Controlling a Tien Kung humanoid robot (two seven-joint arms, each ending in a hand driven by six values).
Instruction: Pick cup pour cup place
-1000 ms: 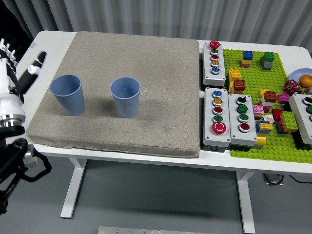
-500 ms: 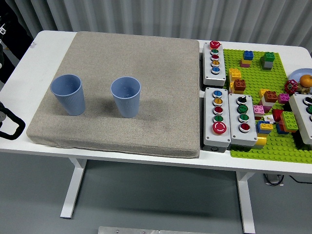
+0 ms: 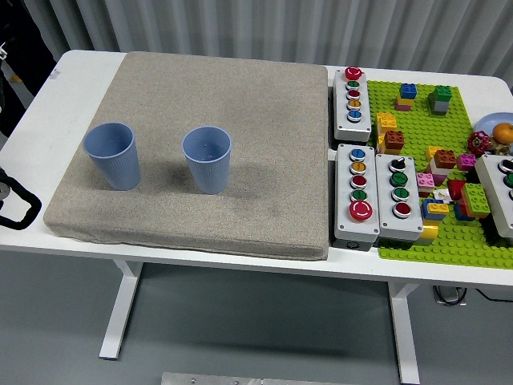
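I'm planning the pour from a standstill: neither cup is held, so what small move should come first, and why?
Probably bring the left arm back in over the mat toward the left cup. Both blue cups stand upright and untouched, the right cup apart from it. Only a bit of that arm shows at the left edge, and it is nearer that cup.

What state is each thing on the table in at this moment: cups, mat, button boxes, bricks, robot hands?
Left blue ribbed plastic cup: upright on the mat, not held.
Right blue ribbed plastic cup: upright, apart from the other.
Grey fabric mat: flat on the white table.
Grey button boxes: lying flat beside the mat.
Coloured toy bricks: scattered on the green baseplate.
Robot hands: only a bit of the left arm shows at the left edge; right hand not visible.
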